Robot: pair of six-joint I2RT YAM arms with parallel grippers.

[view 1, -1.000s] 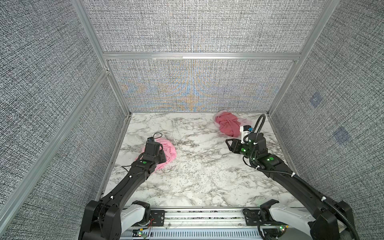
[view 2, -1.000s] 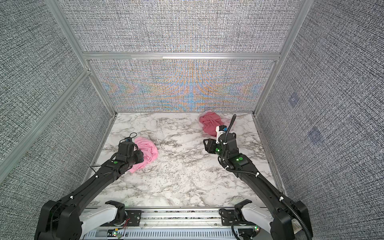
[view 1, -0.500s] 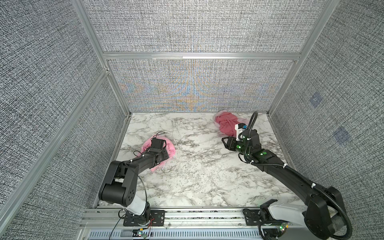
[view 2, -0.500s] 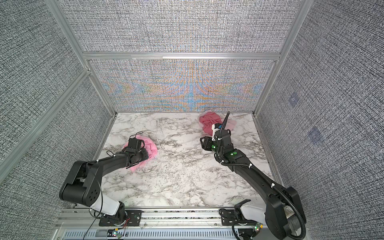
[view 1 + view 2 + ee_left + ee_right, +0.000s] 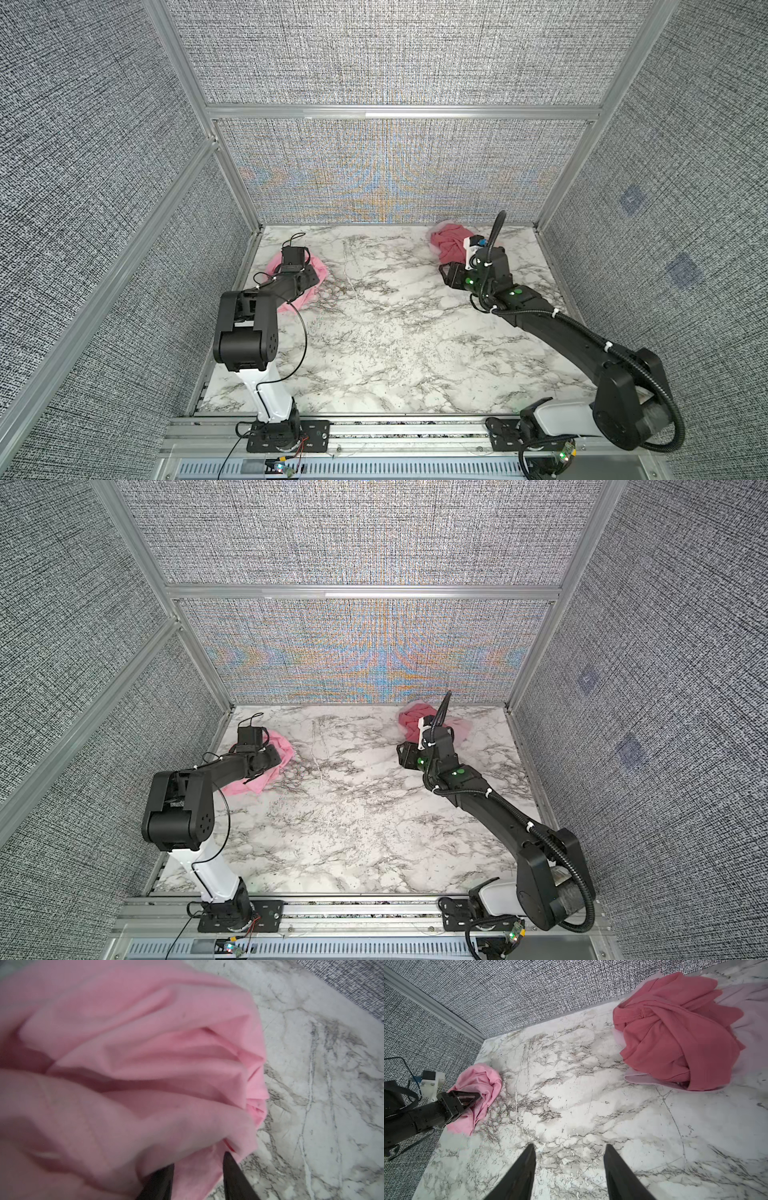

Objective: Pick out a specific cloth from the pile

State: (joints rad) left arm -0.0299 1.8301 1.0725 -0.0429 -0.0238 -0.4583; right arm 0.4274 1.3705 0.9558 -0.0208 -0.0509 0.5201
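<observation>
The cloth [image 5: 321, 269] [image 5: 284, 748] is a bright pink crumpled garment lying near the table's left edge. My left gripper [image 5: 306, 286] [image 5: 269, 763] reaches into it low over the table. In the left wrist view its dark fingers [image 5: 234, 1176] stand a little apart with the cloth [image 5: 145, 1047] lying loose between them. The pile [image 5: 449, 246] [image 5: 414, 723] sits in the back right corner, a dusty-rose cloth [image 5: 670, 1039] on sheer pale pink fabric [image 5: 749, 1014]. My right gripper [image 5: 449, 276] [image 5: 569, 1147] hovers open just in front of the pile, with only marble between its fingers.
The marble table [image 5: 395, 332] is boxed in by grey fabric walls with aluminium posts on the left, back and right. The left arm's raised elbow [image 5: 245, 328] stands over the front left. A metal rail [image 5: 374, 432] runs along the front edge.
The left arm has folded back with its elbow raised, and the cloth has slid with its gripper toward the left back. The right gripper has crept a little closer to the pile.
</observation>
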